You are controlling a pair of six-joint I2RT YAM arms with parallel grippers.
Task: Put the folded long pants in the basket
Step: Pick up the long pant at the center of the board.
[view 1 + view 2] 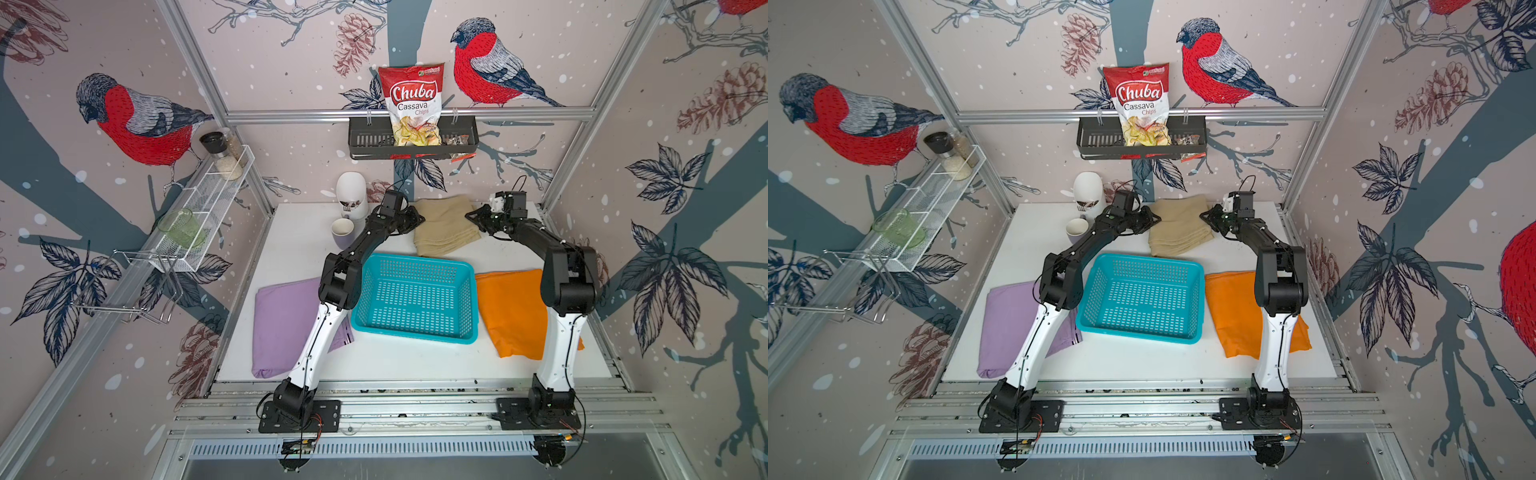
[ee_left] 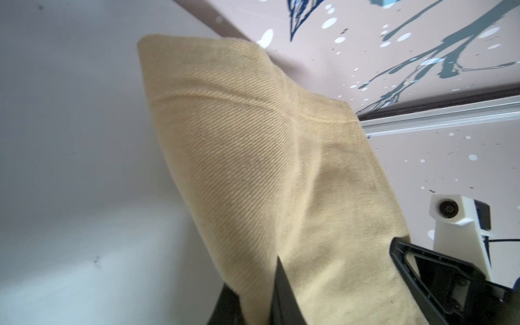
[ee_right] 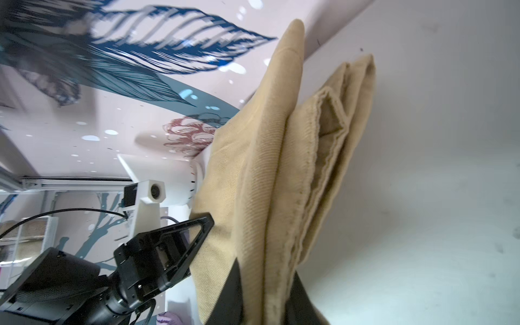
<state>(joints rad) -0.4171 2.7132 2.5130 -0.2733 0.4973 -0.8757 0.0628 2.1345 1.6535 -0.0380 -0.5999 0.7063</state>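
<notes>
The folded tan long pants (image 1: 444,226) (image 1: 1179,226) are held up over the back of the white table, behind the turquoise basket (image 1: 415,299) (image 1: 1142,297), which is empty. My left gripper (image 1: 417,220) (image 2: 256,304) is shut on their left edge, with cloth pinched between its black fingers. At the opposite edge my right gripper (image 1: 471,216) (image 3: 267,298) is shut on the stacked folds (image 3: 309,168). Purple long pants (image 1: 282,324) lie left of the basket, partly under my left arm. Orange long pants (image 1: 511,307) lie to its right, partly under my right arm.
A white vase (image 1: 351,195) and a mug (image 1: 343,232) stand at the back left, close to my left gripper. A dark rack (image 1: 365,141) with a chips bag hangs on the back wall. A white wire tray (image 1: 208,208) is on the left wall.
</notes>
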